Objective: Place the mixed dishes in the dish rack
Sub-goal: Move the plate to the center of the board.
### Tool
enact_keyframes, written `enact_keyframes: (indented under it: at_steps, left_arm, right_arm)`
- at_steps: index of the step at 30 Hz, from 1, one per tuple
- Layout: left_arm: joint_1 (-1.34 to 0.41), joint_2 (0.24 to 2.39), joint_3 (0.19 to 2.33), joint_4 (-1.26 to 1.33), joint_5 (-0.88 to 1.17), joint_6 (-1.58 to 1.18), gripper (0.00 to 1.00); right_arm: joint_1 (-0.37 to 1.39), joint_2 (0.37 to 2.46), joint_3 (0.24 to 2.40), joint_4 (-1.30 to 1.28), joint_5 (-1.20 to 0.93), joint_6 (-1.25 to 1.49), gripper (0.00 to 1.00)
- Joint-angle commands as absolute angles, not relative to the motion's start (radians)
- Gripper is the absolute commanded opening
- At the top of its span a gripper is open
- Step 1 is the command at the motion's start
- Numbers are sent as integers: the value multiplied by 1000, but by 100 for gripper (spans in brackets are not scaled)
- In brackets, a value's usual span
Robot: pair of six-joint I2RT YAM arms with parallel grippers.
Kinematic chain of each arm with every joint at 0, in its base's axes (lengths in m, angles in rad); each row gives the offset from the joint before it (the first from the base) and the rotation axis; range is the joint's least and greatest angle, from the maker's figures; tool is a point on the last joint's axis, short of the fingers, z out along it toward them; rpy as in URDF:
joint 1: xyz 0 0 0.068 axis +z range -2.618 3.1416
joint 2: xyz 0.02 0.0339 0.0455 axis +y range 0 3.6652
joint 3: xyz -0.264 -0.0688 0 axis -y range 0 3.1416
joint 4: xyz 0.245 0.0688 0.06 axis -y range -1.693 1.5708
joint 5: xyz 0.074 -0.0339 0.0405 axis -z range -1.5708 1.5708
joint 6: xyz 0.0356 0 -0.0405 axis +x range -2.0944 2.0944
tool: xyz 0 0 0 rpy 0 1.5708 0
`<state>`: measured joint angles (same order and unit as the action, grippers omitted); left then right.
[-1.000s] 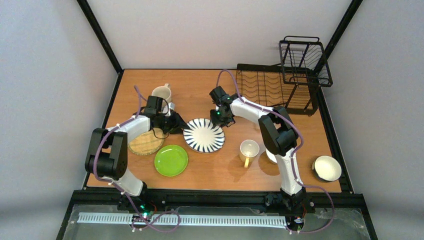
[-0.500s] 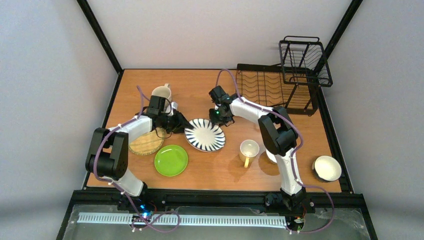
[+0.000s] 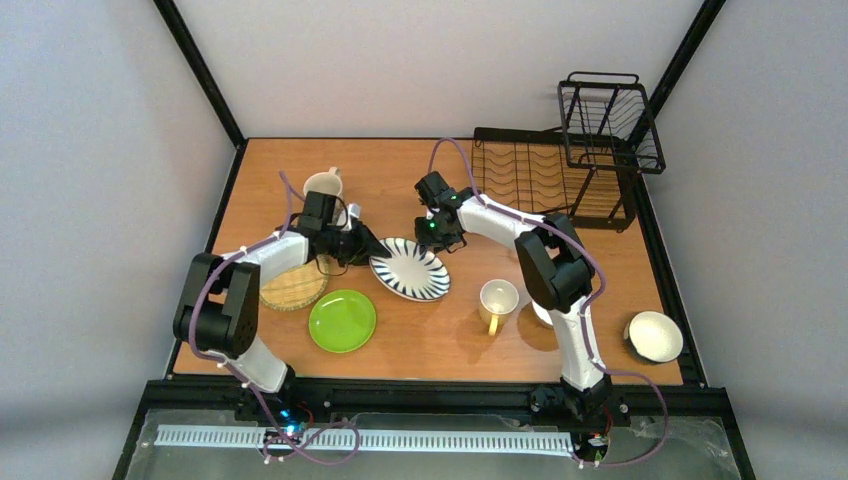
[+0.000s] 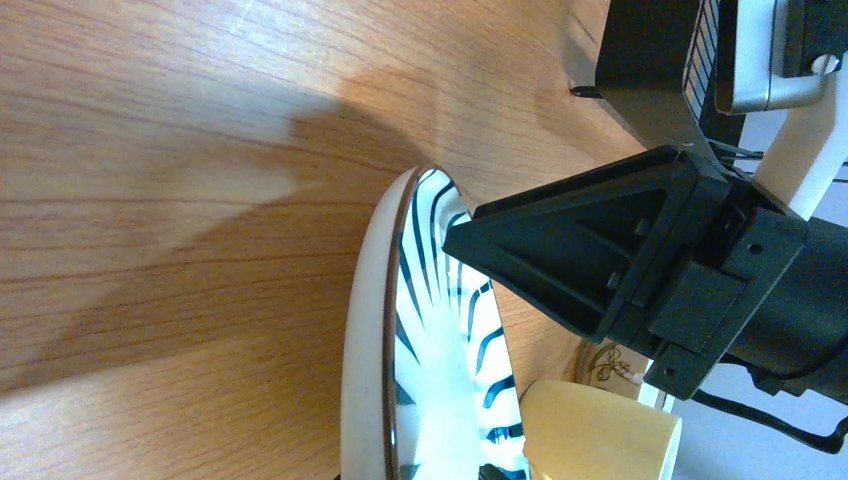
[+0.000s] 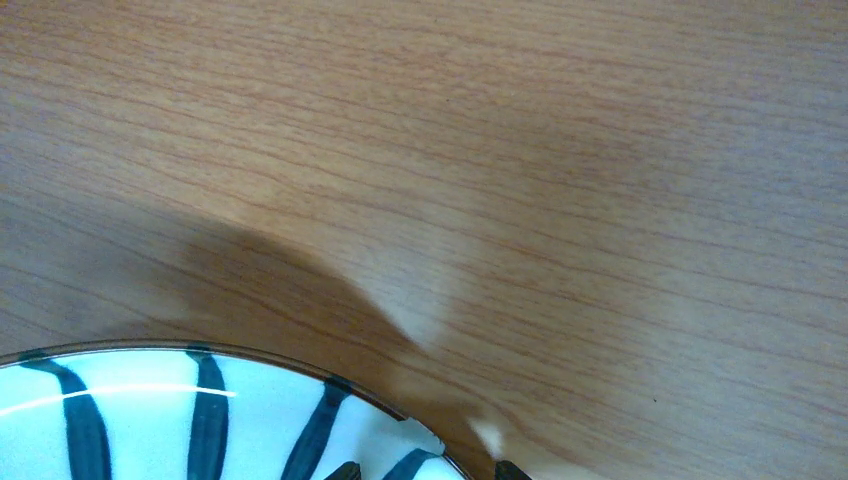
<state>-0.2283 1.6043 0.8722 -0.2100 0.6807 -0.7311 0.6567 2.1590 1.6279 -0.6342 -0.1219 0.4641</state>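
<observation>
Black-and-white plate [image 3: 410, 270] at left claw [image 3: 367, 250]

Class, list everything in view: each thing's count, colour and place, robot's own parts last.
striped plate: 1, black-and-white, mid-table
green plate: 1, lime, near left
woven plate: 1, tan, left side
mugs: 2, pale, one far left, one centre-right
bowls: 2, pale, one near right, one half hidden
dish rack: 1, black wire, far right
table: 1, brown wood, underneath everything
left arm, right arm: 2, white-and-black, from near edge
left hand, right hand: 2, black, at striped plate's rim
</observation>
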Motion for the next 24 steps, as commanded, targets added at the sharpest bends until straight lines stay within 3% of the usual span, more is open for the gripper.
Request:
enact_keyframes:
  at_steps: [1,9,15,24]
  left_arm:
    - [-260,1618,895,-119,761,-750,59]
    - [-272,1638,891,-113,762,-747,35]
    - [-279,1648,887,-110,767,-743,1]
    - [-279,1602,878,-148,733,-727,0]
  right_arm:
    - [709,2210,1617,-660,-198,479,77]
    - [708,2210,1615,-658,-199,480,77]
    - [709,2208,1602,-653,-198,480,77]
    - [709,2194,1615,-672,-171,474,78]
